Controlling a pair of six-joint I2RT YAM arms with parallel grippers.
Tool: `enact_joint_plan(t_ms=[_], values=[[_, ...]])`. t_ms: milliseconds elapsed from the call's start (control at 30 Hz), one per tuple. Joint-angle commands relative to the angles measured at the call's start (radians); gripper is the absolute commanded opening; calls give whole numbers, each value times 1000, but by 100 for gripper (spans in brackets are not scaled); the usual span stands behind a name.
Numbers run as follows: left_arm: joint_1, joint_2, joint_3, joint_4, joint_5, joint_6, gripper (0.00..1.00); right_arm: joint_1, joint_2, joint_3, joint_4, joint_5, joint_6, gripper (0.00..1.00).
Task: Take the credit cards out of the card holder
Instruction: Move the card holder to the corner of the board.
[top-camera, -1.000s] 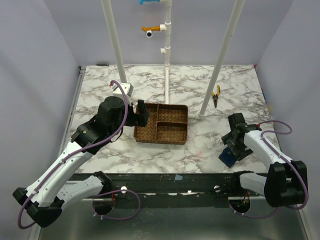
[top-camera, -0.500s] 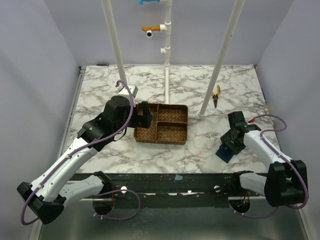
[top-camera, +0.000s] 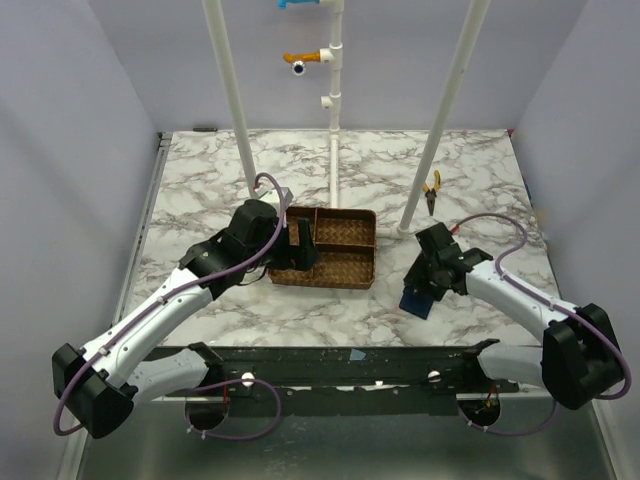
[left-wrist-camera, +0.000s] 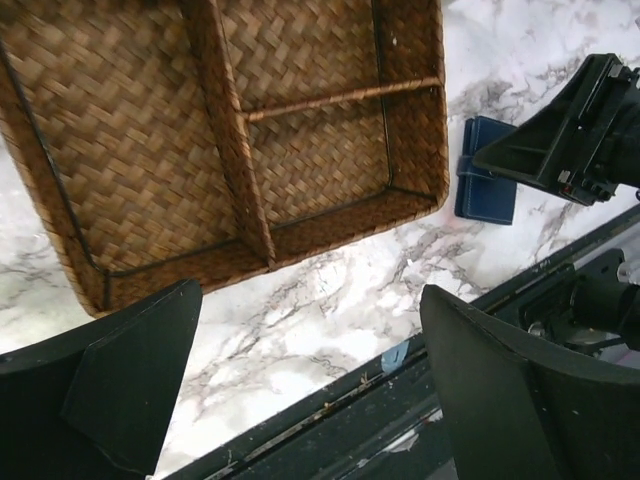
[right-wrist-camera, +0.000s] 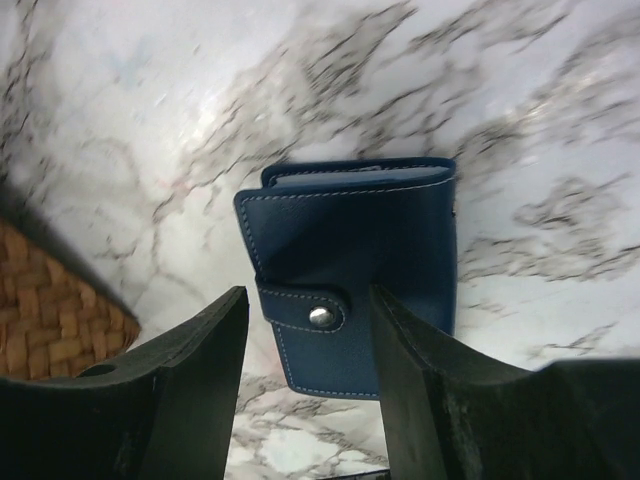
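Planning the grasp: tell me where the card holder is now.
In the top view the card holder is right of centre, between the right gripper's fingers, just right of the wicker tray's near corner.

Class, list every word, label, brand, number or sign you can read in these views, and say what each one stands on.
No text can be read in any view.
card holder: plain navy cover, no brand showing.
snap: bare metal, no mark that I can make out.
wicker tray: no label.
pliers: too small to tell.
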Motion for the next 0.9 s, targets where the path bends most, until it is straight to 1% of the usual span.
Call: enact_joint_plan(t_ms=[0,67,133,200,233,300,367,467,567,667,867], values=[[2,7,-63,66,106,-49,93,88,-2,-17,42,-81,43,55],[2,9,-84,77,118,-59,91,123,3,-15,41,-89,63,56],[0,9,-100,84,127,-67,90,131,-6,5,-14,-43,83,61],[-1,8,-112,89,128,-73,89,132,-36,34,-92,56,98,71],[-1,8,-117,87,128,-76,89,132,-56,51,-126,101,104,74],[-2,2,-123,88,125,-78,89,131,-90,64,-191,153,130,77],[-3,-2,-127,90,124,-77,89,129,-109,49,-220,174,162,78],[-4,-1,-127,89,125,-69,88,78,-101,-18,-179,143,168,78],[-4,-1,-119,81,127,-59,87,12,-126,-87,-61,101,141,77],[-5,-4,-116,78,122,-54,87,2,-151,-110,9,121,150,77],[-5,-4,-126,79,124,-50,84,-11,-97,-115,82,147,153,79]])
